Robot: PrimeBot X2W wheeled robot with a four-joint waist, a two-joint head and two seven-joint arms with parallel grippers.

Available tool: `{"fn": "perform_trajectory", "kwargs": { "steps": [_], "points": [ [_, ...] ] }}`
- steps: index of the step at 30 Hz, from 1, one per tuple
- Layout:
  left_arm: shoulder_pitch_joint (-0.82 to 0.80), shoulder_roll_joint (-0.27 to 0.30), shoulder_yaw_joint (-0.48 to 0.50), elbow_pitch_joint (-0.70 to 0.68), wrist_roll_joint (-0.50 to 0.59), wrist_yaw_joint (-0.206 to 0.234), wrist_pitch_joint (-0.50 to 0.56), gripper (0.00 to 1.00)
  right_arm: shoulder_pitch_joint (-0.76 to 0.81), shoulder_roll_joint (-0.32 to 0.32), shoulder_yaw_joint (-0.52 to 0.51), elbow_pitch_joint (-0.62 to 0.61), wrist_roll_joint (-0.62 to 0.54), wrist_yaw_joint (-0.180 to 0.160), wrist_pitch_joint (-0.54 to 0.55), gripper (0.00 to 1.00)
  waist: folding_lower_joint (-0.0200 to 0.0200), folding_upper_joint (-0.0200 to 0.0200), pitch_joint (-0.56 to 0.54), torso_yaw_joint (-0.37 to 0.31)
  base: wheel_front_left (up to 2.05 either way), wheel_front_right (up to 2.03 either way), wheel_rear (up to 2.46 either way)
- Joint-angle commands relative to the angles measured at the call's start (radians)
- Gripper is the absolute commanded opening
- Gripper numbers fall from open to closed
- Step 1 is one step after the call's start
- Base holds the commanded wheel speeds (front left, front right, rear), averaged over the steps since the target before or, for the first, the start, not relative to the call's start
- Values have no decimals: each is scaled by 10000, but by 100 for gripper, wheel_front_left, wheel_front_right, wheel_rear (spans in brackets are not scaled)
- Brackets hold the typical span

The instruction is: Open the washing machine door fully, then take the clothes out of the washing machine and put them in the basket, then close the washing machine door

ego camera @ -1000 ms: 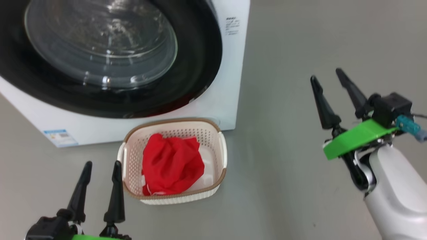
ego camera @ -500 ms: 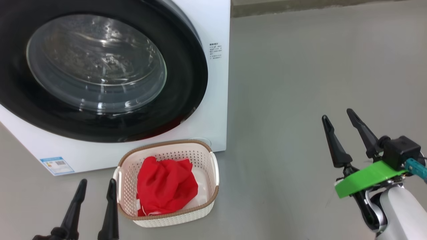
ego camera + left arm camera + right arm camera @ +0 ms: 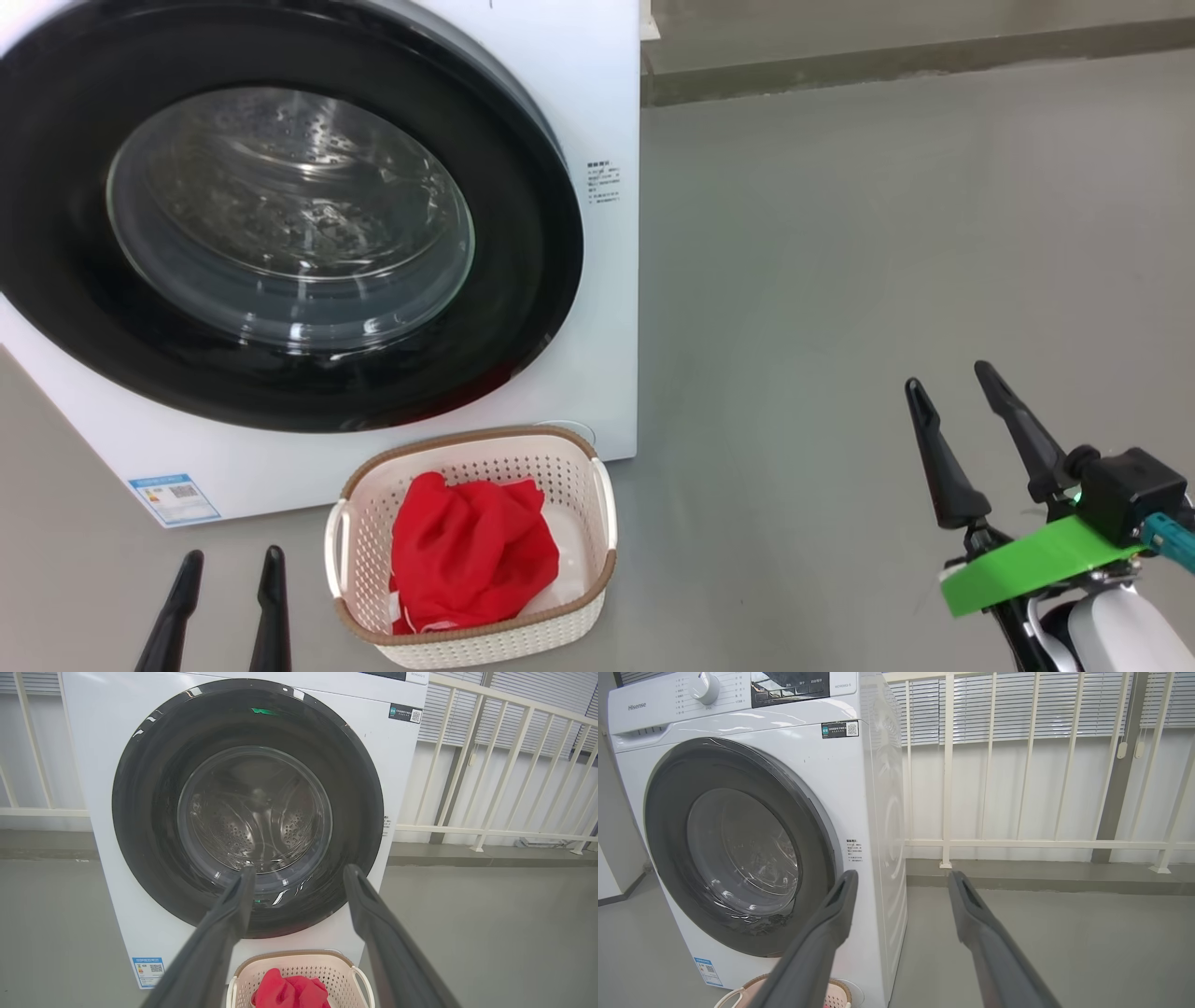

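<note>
The white washing machine fills the upper left of the head view, and its door with the glossy black rim lies shut against the front. Red clothes lie bunched in the cream basket on the floor right before the machine. My left gripper stands open just left of the basket, nothing between its fingers. My right gripper hangs open over bare floor far to the right. The left wrist view faces the door, basket and clothes. The right wrist view shows the washing machine from its right.
Grey floor stretches to the right of the machine. A white railing with blinds behind it and a low kerb run along the back. A blue label sits at the machine's lower left corner.
The head camera has tilted up, so machine and basket sit lower in the picture. Both grippers show lower in the view and stay open. The clothes lie unchanged in the basket.
</note>
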Motion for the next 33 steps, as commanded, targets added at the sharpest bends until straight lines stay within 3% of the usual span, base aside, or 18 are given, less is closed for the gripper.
{"fn": "perform_trajectory", "kwargs": {
  "steps": [1,20,21,26,33],
  "points": [
    [-150,159,378,-252,-38,-62,-99,100,-18,-66,125,-358,-171,-11,-65,100,0,-1,-47,33,0,0,0],
    [58,80,343,-140,139,15,-126,100,505,-11,214,-575,-19,-11,-65,100,0,-1,-153,120,0,0,0],
    [217,-30,-15,98,76,6,-1,0,677,140,-10,-247,-80,0,1,0,0,-1,-158,116,0,0,0],
    [204,-370,-139,748,17,4,38,0,1117,428,28,364,-27,0,23,0,0,-1,-157,118,0,0,0],
    [43,-412,-76,875,-697,-59,250,0,1077,480,-85,350,664,-1,229,0,21,-1,-138,160,0,0,0]
  ]
}}
